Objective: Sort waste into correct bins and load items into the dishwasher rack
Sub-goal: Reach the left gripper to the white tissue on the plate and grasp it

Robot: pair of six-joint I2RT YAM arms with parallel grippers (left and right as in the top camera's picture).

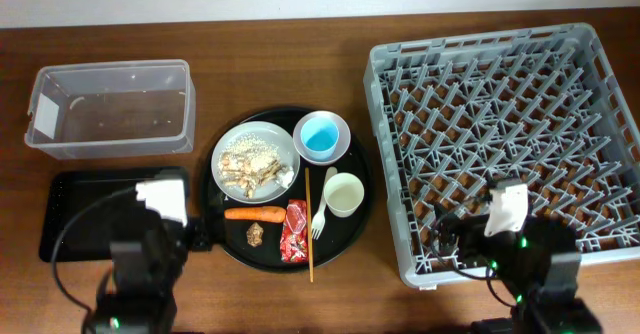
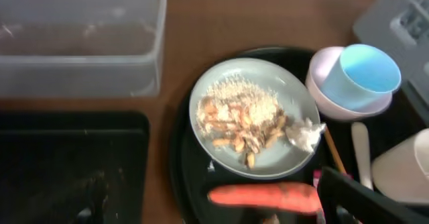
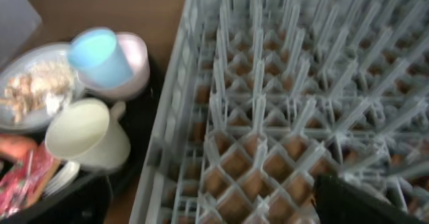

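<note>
On the round black tray, a grey plate (image 1: 255, 161) holds beige scraps (image 2: 241, 113) and a white tissue (image 2: 305, 133). A blue cup (image 1: 321, 137) sits in a white bowl (image 1: 343, 124). A whitish cup (image 1: 343, 194), fork (image 1: 322, 214), chopstick (image 1: 308, 224), carrot (image 1: 254, 213), red wrapper (image 1: 296, 231) and brown lump (image 1: 254, 235) lie in front of them. The clear tub (image 1: 110, 109) and the shallow black tray (image 1: 80, 209) are at the left. The rack (image 1: 500, 144) is at the right. My left gripper (image 2: 221, 214) is open over the shallow black tray's right edge. My right gripper (image 3: 214, 210) is open above the rack's front left corner.
The round black tray (image 1: 362, 189) lies between the black rectangular tray and the rack, almost touching both. Both arm bases stand at the table's front edge. Bare wood shows behind the trays and along the back edge.
</note>
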